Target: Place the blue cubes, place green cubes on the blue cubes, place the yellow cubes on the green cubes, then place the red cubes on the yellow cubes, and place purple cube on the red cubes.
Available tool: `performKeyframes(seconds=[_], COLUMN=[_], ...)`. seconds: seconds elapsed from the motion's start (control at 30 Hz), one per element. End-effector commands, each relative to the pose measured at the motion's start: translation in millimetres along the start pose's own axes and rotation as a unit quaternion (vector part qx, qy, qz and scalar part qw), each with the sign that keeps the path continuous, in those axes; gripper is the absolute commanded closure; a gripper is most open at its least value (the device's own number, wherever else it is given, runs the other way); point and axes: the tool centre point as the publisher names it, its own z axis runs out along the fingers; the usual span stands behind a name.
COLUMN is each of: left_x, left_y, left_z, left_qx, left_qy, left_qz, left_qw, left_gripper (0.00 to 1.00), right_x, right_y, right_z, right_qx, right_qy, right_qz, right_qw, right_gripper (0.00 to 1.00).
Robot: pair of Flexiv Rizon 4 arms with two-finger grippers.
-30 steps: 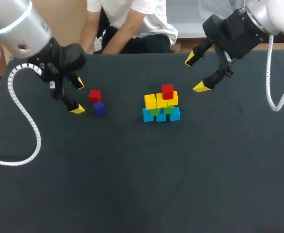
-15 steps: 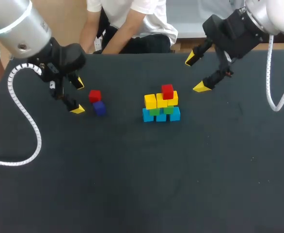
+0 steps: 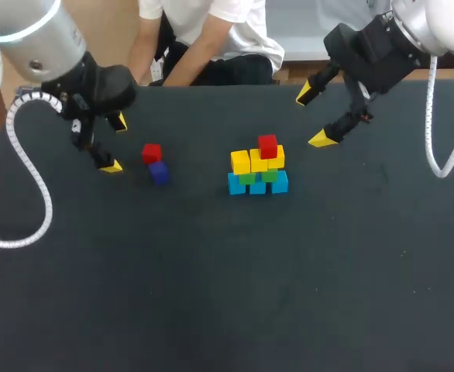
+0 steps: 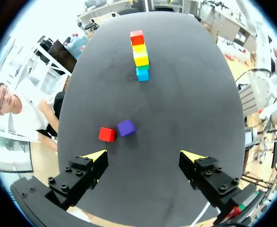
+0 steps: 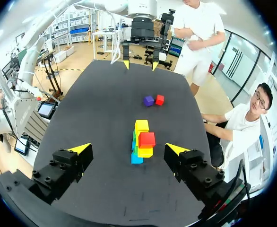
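Black counter (image 3: 211, 294): one block stack (image 3: 258, 167), loose red block (image 3: 152, 153) beside purple block (image 3: 159, 173); my left fingers (image 3: 111, 166) and right fingers (image 3: 320, 139) spread, empty.

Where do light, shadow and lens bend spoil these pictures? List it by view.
Head view: the light is even, the matte black table shows no glare, and the stack of blue, green, yellow and red cubes casts barely any visible shadow. Left wrist view: the lens bows the table's edges into curves. Right wrist view: the same bowing, and no glare on the stack.
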Motion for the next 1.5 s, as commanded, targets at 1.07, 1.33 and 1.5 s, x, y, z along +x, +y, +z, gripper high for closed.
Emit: performKeyframes(seconds=[1.07,1.33,1.5], left_x=[-8.5,-2.8,-1.0], left_y=[70.6,81.5,87.4], left_z=[84.2,101.7,105.7], left_qx=[0.075,0.106,0.112], left_qy=[0.063,0.076,0.081], left_qz=[0.068,0.078,0.081], left_qw=[0.993,0.988,0.987], left_gripper=[0.0,0.0,0.0], right_x=[-0.1,-0.1,-0.1], right_y=[0.0,0.0,0.0], right_z=[-0.1,-0.1,-0.1], right_qx=[0.0,0.0,0.0], right_qy=[0.0,0.0,0.0], right_qz=[0.0,0.0,0.0], right_qw=[1.0,1.0,1.0], right_gripper=[0.0,0.0,0.0])
